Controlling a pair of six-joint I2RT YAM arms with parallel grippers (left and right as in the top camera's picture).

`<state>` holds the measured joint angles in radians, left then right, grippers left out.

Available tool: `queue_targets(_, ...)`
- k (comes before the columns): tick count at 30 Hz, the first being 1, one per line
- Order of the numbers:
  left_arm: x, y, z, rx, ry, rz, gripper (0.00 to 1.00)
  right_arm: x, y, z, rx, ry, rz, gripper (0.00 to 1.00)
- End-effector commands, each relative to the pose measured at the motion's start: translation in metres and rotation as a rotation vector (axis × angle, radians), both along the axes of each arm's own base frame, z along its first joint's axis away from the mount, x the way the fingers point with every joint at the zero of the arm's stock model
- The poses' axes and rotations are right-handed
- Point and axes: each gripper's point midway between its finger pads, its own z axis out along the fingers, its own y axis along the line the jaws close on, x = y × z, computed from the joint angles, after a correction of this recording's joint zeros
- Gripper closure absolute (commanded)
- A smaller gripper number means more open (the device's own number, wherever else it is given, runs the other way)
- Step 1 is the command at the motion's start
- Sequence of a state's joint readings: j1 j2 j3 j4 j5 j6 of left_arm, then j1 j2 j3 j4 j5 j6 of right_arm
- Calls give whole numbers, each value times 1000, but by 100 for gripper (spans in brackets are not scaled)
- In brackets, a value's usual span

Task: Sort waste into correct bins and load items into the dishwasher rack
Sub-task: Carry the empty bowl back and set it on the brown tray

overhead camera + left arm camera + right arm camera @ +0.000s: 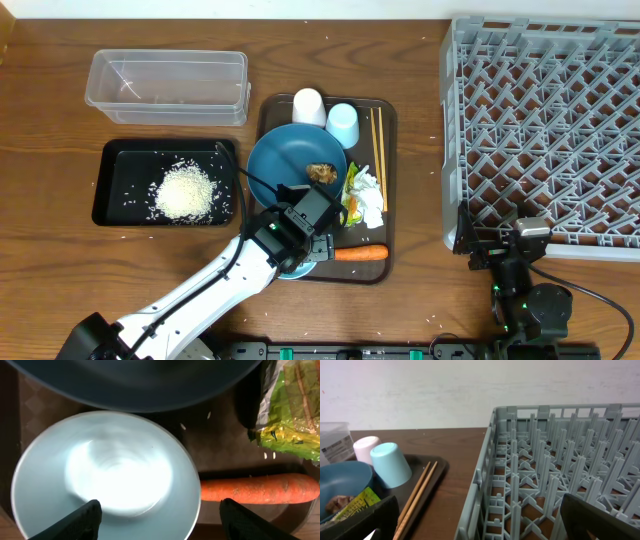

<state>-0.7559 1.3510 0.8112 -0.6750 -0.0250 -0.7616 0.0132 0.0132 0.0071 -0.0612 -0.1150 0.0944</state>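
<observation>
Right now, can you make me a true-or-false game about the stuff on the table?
1. The loose white rice is piled in the shallow black rectangular tray. True.
2. The white cup and the light blue cup stand in the large grey plastic dishwasher rack. False: both stand on the dark brown serving tray, and no dishes show in the rack.
3. The orange carrot lies right beside the round light blue bowl. True.
4. The crumpled white tissue is in the clear plastic rectangular tub. False: it lies on the serving tray.
</observation>
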Motion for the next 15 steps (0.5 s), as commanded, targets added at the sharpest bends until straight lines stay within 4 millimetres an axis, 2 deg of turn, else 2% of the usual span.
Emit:
queue_targets(1,1,-3,14,-25,-25,-5,22,0,-3,-2,-6,5,-13,1)
queue_targets(8,9,-11,48,-111,-126,-43,22,0,-3,-2,-6,5,-14,1)
queue_targets(11,16,-18,62,-131,-209,-142,23,0,-3,-2,-7,5,-14,1)
queue_targets(15,28,-21,71,-133,-244,-186,22,0,-3,-2,-6,5,-13,1)
